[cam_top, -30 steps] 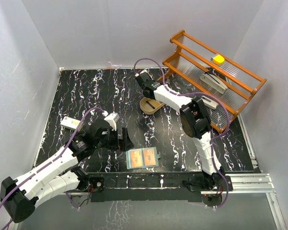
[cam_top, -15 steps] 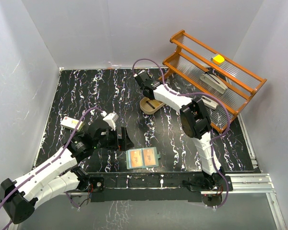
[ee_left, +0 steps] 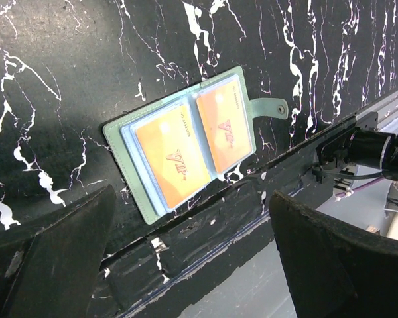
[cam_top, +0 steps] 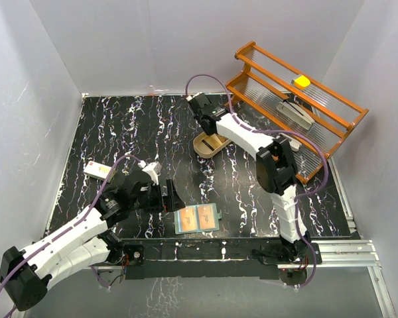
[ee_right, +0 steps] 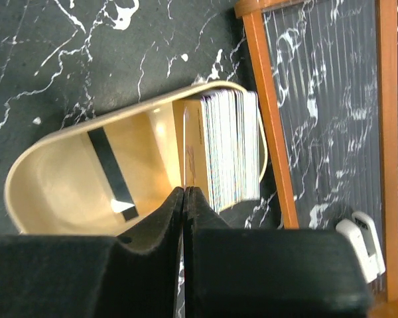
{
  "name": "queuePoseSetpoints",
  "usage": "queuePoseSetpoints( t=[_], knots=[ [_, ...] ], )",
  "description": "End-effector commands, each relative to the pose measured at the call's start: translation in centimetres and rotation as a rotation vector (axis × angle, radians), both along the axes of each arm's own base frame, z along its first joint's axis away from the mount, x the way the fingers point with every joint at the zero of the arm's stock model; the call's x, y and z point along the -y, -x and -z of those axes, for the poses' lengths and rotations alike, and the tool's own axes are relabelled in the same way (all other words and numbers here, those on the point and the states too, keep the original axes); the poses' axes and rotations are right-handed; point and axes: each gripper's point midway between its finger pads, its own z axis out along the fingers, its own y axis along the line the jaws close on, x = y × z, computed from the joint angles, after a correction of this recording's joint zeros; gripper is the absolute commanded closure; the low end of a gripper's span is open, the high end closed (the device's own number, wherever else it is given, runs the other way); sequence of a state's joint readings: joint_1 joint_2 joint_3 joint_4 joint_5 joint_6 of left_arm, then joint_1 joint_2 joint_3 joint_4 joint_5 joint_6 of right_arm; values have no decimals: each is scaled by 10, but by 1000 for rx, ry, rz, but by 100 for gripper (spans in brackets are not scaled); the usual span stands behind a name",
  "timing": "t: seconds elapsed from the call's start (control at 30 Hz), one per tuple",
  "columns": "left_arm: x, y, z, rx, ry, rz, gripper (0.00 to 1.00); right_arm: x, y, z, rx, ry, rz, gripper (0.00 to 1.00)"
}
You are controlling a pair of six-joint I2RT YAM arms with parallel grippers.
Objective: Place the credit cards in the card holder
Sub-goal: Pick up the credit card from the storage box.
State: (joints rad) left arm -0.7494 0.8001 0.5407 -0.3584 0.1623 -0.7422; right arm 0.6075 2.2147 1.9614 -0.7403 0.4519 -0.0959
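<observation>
left claw (ee_left: 192, 192): jaws wide apart, nothing between them, low over the near edge of the table (cam_top: 119, 126)
card holder (ee_left: 262, 106): teal, lying open and flat on the table just ahead of the left claw tips, not touching them; snap tab sticks out on the side toward the claw's right finger
orange cards (ee_left: 169, 156): two, one in each half of the card holder, faces up in pale blue pockets, straight ahead of the left claw's gap
white item (cam_top: 98, 169): small, with an orange mark, on the table well off to the left of the left claw; can't tell what it is
right claw (ee_right: 184, 191): fingers pressed together, clamped on the thin edge of one card at the side of the stack
credit cards (ee_right: 232, 146): stack standing on edge in one end of the tray, just right of the right claw tips in the wrist view
wooden tray (ee_right: 60, 185): oval, pale wood, directly under the right claw; black strip (ee_right: 113, 172) lies in its bare half, left of the tips
rack (cam_top: 298, 99): orange wood with ribbed clear shelves, just past the tray on the right claw's right side
yellow item (cam_top: 302, 81): on the rack's upper shelf, well apart from the right claw
</observation>
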Motion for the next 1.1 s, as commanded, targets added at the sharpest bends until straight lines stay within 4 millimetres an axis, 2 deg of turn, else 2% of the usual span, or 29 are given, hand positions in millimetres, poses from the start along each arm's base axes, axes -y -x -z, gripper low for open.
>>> queuePoseSetpoints(
  t=[0.0,0.1,0.23,0.4,0.43,0.57,0.67,0.8,0.9,1.07],
  knots=[
    [-1,1,-1,-23,29,-54,1,-10,19,-65,83,-181,19,100],
    [-4,2,3,-43,17,-74,2,-14,36,-69,66,-233,16,100],
    [-1,1,-6,-47,46,-92,7,-24,66,-79,31,-319,9,100],
    [9,-4,-29,-31,140,-117,13,-60,119,-98,-68,-545,-43,100],
    [10,-6,-34,-28,159,-125,15,-64,131,-110,-63,-597,-59,100],
    [18,-9,-53,-39,253,-162,24,-80,172,-122,-131,-747,-100,100],
    [29,-9,-75,-40,381,-165,32,-87,194,-136,-169,-901,-79,100],
    [32,-12,-97,-44,495,-206,35,-93,227,-156,-224,-1114,-78,100],
    [31,-13,-108,-47,554,-240,37,-88,247,-176,-240,-1258,-83,100],
    [36,-16,-134,-23,690,-242,43,-92,283,-199,-326,-1508,-175,100]
  ],
)
